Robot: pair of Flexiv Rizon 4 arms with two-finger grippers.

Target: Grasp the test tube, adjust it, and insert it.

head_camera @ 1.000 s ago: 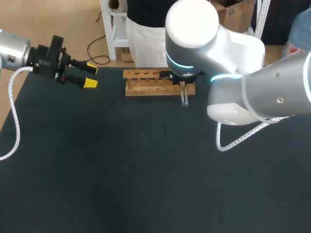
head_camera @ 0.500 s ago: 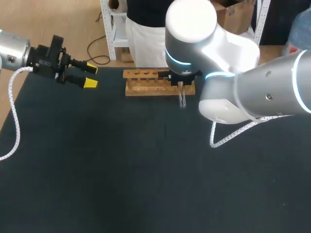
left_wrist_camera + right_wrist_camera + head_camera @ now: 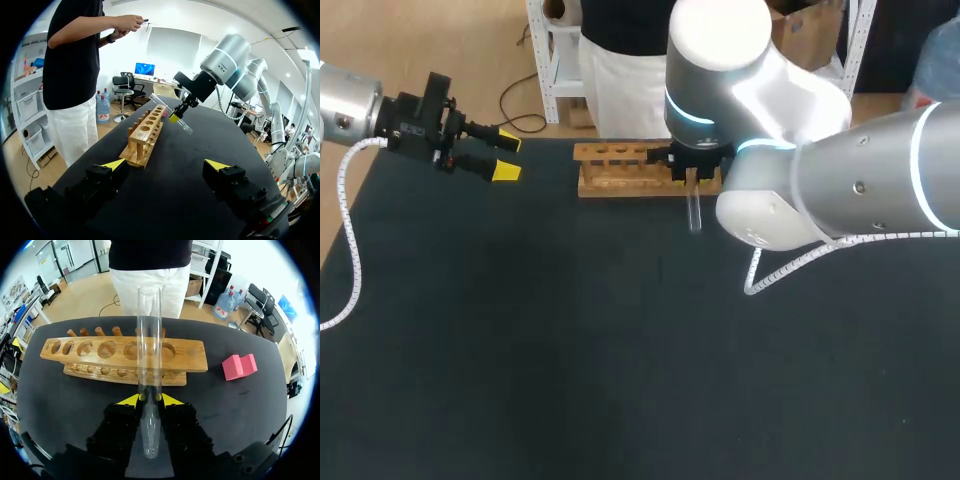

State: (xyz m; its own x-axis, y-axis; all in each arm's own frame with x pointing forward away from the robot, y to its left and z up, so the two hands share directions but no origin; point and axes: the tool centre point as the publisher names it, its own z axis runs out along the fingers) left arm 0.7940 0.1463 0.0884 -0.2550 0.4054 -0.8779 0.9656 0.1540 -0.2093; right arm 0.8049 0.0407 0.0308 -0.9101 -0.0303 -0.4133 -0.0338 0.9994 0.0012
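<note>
A clear glass test tube [image 3: 149, 365] stands between the yellow tips of my right gripper [image 3: 150, 399], which is shut on it; its open end points toward the wooden rack [image 3: 125, 356]. In the head view the test tube [image 3: 695, 212] hangs below my right gripper [image 3: 693, 172], just in front of the wooden rack [image 3: 620, 170] at the table's far edge. The left wrist view shows the test tube [image 3: 172, 112] tilted above the wooden rack [image 3: 146, 134]. My left gripper [image 3: 505, 155] stays open at the far left, nothing between its fingers [image 3: 114, 165].
A pink block [image 3: 239, 366] lies on the dark table beside the rack, on its right end. The black tabletop [image 3: 570, 350] spreads wide in front of the rack.
My right arm has shifted slightly left along the rack, carrying the tube. The left arm has not moved.
</note>
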